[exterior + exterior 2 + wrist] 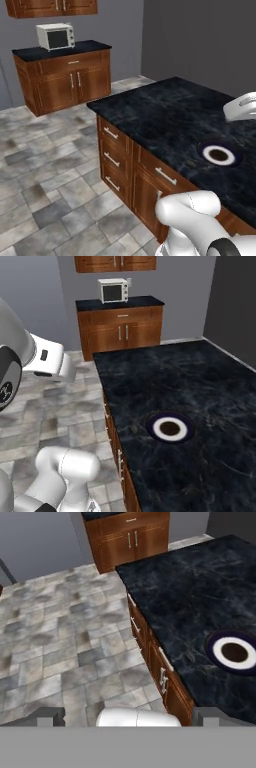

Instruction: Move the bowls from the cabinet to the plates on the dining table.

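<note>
Black marble-look dining table (210, 376) takes up most of the right side, with drawers (111, 159) down the side facing the tile floor (45, 165). A navy plate (170, 427) sits set in from that drawer-side edge, towards the near end and well apart from the far corner. It has a white ring and a dark brown middle. Honestly can't tell if that's the brown bowl already parked on it or just the plate's pattern.

Gripper (132, 716) is spread wide with nothing between the tips, hanging over the floor just off the drawer-side edge. The cabinet (115, 262) is up on the far wall above the microwave (113, 290) and its little counter (120, 303), doors look shut, well apart from the hand.

Stuff I'd worry about from here:

- Driving over there with the arm folded this close to the table. A wide swing could clip the table's edge or the drawers.
- The microwave sits right under the cabinet, so a low reach for the handles could knock it.
- Doors opening outward means a bad base position leaves the door blocking the arm.
- Round glossy bowls held by the rim with two fingers could slip or tilt out on the drive back.
- Plates are barely wider than the bowls, so a slightly off drop leaves a bowl hanging over the plate's rim or shoves the plate along the slab.
</note>
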Controlling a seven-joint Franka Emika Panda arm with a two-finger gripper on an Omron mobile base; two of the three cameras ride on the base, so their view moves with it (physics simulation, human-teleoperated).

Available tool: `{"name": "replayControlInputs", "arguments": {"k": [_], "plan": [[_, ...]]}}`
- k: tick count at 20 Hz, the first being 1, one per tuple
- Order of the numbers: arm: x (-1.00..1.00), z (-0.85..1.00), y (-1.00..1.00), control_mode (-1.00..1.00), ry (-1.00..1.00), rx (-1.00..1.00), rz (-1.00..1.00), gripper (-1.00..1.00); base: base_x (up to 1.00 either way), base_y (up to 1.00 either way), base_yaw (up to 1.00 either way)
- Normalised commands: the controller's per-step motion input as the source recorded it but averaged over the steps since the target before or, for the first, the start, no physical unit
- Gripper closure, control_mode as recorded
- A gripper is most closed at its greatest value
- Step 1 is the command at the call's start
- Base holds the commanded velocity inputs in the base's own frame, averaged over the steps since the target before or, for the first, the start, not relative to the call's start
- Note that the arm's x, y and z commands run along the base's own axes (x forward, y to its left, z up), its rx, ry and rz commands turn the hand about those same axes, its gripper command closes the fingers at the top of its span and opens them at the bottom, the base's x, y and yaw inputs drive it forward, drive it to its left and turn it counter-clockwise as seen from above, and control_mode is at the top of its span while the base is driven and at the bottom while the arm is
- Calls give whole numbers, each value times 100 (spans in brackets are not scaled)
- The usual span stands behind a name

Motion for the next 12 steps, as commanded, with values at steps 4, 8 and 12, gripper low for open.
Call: {"name": "replayControlInputs", "arguments": {"k": [4,8,12], "plan": [[0,0,0,100,0,0,0,-100,0,0,25],[0,0,0,100,0,0,0,-100,0,0,25],[0,0,0,100,0,0,0,-100,0,0,25]]}}
